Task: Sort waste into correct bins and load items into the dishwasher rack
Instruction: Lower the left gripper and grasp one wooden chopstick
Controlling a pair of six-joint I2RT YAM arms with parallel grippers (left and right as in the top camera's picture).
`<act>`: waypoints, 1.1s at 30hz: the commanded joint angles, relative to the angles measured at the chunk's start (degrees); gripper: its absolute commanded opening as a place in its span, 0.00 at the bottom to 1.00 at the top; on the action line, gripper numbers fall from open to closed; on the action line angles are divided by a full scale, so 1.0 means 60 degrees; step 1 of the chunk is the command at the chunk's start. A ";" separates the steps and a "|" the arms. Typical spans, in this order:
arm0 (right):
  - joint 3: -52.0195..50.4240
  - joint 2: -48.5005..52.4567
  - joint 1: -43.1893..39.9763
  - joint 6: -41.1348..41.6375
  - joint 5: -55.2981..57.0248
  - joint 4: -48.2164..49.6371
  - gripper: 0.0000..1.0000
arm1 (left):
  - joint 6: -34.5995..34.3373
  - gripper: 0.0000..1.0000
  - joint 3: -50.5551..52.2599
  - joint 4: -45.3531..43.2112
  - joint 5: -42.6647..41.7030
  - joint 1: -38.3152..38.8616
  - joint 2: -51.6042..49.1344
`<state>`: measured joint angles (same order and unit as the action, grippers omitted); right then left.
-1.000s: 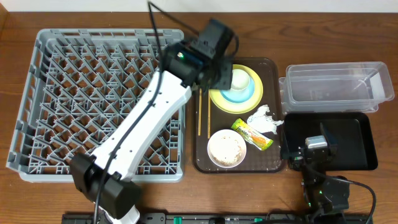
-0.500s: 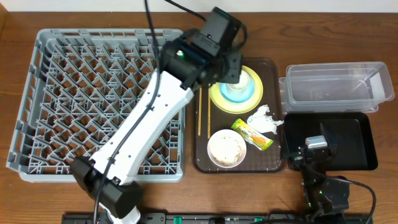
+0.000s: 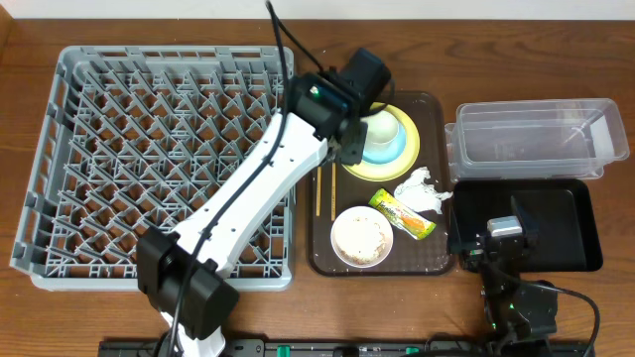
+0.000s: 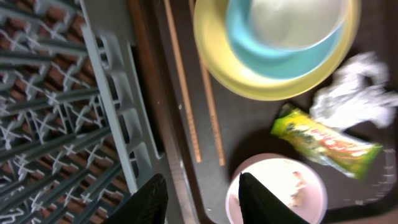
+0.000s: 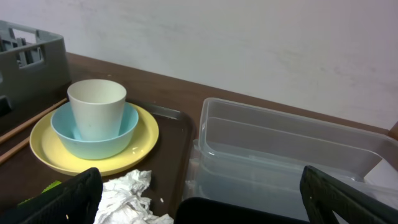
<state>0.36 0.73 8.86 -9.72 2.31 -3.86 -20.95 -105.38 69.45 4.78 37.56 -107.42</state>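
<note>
Left gripper (image 4: 202, 200), fingers spread and empty, hangs beside the rack (image 3: 119, 149), over chopsticks (image 4: 183, 87) lying flat on the brown tray (image 4: 242, 130) by the plate (image 4: 211, 56). Risk: the thin sticks roll apart, or a finger catches the tray rim. Right gripper (image 5: 202, 208) is spread, empty.

The left claw (image 3: 344, 149), stretched out across the grey rack (image 3: 109, 149), hangs over the edge of the yellow plate (image 3: 393, 168) on the brown tray (image 3: 439, 250).
</note>
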 commanded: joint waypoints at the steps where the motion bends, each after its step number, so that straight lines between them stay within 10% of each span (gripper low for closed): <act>1: -0.0011 -0.0025 0.0000 -0.0033 0.0000 -0.0036 0.99 | 0.0087 0.41 0.0878 -0.0368 0.0251 -0.0040 -0.0033; 33: -0.0011 -0.0025 0.0000 -0.0033 0.0000 -0.0036 0.99 | -0.0138 0.29 0.4962 -0.6003 -0.0699 -0.0029 -0.0164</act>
<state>0.36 0.73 8.86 -9.72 2.31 -3.86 -21.21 -76.03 33.95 1.34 37.56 -107.53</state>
